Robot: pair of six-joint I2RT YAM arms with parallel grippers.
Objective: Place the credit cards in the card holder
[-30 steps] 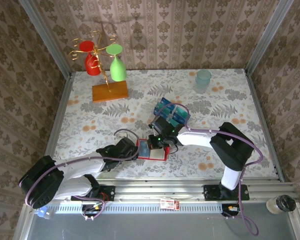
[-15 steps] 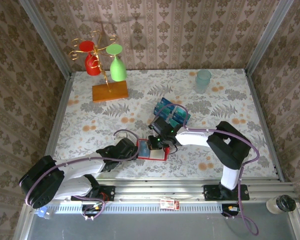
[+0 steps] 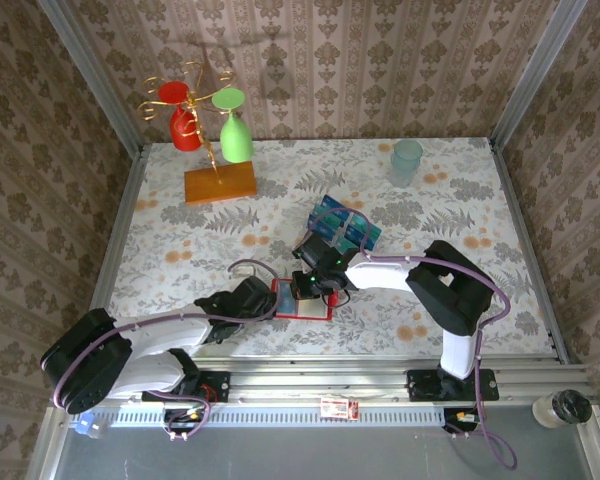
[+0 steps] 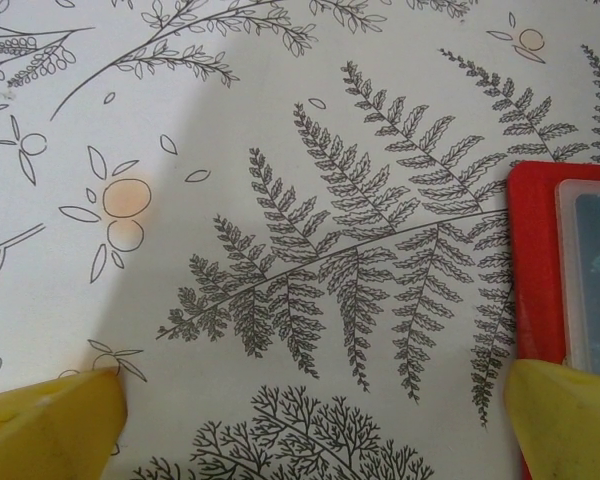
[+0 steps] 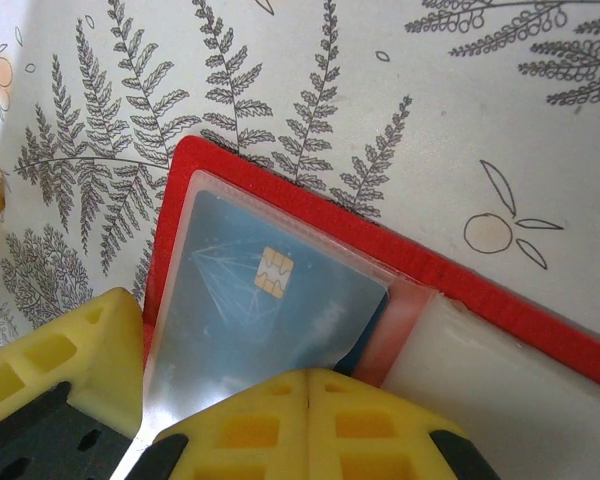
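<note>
Red holder [image 5: 430, 272]: flat on the table [image 4: 280, 150]; one corner and two straight edges run out ahead of the right gripper [image 5: 308, 385].
Card [image 5: 270, 300]: blue, chip up, under a clear sleeve in the holder, just ahead of the right fingertips.
Right fingers: pressed together, nothing between them, tips over the card's near edge.
Left gripper [image 4: 313, 405]: spread wide, empty; the holder's edge meets its right finger [image 4: 570, 430].
Room: bare table between and ahead of the left fingers.

Light is falling bright and even over the scene. A soft shadow is crossing the worktop [image 4: 50, 280] at left; my left fingertips [image 4: 50, 420] are blurring.
</note>
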